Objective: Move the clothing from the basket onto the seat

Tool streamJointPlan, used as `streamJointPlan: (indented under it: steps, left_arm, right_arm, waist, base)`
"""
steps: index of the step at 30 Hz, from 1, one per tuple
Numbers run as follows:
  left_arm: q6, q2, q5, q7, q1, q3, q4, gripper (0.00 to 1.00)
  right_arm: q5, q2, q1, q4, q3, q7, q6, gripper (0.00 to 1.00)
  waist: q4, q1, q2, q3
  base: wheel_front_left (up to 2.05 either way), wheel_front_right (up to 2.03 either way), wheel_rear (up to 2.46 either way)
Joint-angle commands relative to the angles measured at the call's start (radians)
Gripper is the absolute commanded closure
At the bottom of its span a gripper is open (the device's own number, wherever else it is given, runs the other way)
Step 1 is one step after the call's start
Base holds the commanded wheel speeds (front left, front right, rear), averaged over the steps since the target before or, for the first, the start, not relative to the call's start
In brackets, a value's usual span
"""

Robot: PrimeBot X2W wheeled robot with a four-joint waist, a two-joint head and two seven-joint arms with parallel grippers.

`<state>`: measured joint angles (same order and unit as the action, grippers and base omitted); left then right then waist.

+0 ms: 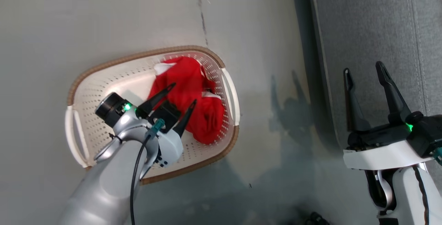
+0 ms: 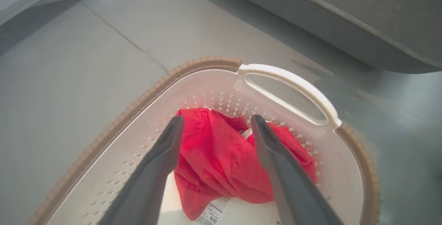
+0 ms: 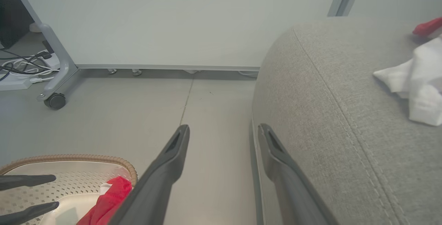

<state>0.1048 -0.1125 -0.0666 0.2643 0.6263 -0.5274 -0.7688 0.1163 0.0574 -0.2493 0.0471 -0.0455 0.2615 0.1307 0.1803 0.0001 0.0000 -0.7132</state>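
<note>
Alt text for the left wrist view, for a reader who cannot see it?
The open left pincer hangs over red clothing bunched in a white basket with a brown rim. The basket stands on a grey floor, a grey seat beyond it.

My left tool (image 1: 183,93) has dark charcoal fingers on a silver-grey arm with a green light. My right tool (image 1: 363,66) is black on a white mount, also lit green. Mid-frame in the head view, the crumpled bright-red jersey clothing (image 1: 186,76) shows white trim. The cream-white perforated plastic basket (image 1: 100,83) is dotted with small holes under a brown woven-look rim. At right, the large grey fabric sofa seat (image 1: 380,21) carries paler stitched seams. The smooth floor (image 1: 103,10) is pale grey-green.
</note>
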Motion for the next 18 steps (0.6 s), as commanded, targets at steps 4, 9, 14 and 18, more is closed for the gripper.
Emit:
streamJointPlan:
  steps: [4, 9, 14, 18]
  left_arm:
    - [0.003, -0.005, 0.029, -0.001, 0.095, 0.013, -0.177, 0.0]
    - [0.004, 0.021, 0.068, -0.031, 0.207, 0.036, -0.368, 0.0]
    - [-0.004, 0.035, 0.104, -0.03, 0.275, 0.059, -0.453, 0.0]
    - [-0.04, 0.041, 0.114, -0.103, 0.305, 0.064, -0.494, 0.0]
  right_arm:
    - [0.023, -0.006, -0.027, -0.02, -0.021, 0.002, 0.0, 0.0]
    - [0.069, -0.008, -0.042, -0.014, -0.052, 0.002, 0.0, 0.0]
    - [0.092, -0.007, -0.057, -0.007, -0.079, 0.002, 0.0, 0.0]
    - [0.103, -0.007, -0.067, -0.005, -0.089, 0.002, 0.0, 0.0]
  waist:
    - [0.082, -0.0001, 0.0, -0.124]
    - [0.112, -0.0001, 0.0, -0.173]
    - [0.136, -0.0001, 0.0, -0.208]
    - [0.146, -0.0001, 0.0, -0.232]
  base:
    - [0.0, 0.0, 0.0]
    - [0.0, 0.0, 0.0]
    - [0.0, 0.0, 0.0]
    - [0.0, 0.0, 0.0]
